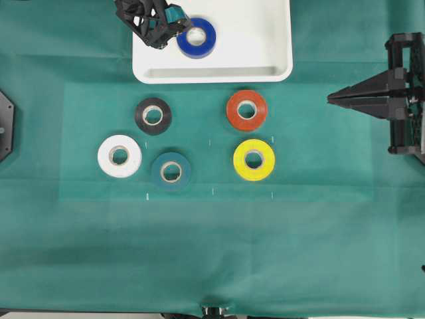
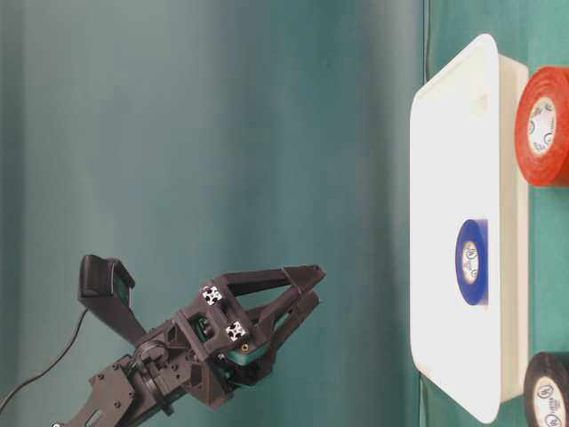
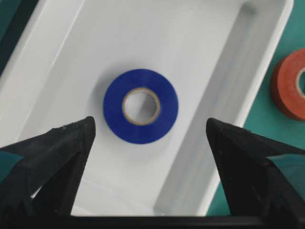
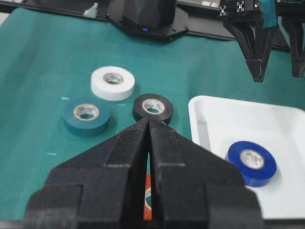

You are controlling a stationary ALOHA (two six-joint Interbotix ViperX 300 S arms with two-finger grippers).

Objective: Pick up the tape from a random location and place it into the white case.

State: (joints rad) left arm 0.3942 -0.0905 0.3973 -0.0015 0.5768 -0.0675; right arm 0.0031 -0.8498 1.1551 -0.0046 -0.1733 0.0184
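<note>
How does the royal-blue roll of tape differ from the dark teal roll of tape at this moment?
The royal-blue roll of tape lies inside the shallow white plastic tray; the dark teal roll of tape lies on the green cloth. The blue roll sits below the open left gripper; no gripper is near the teal one, which has a white roll beside it. Both lie flat and look the same size.

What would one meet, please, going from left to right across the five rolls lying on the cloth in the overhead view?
White roll → black roll → dark teal roll → orange-red roll → yellow roll.
</note>
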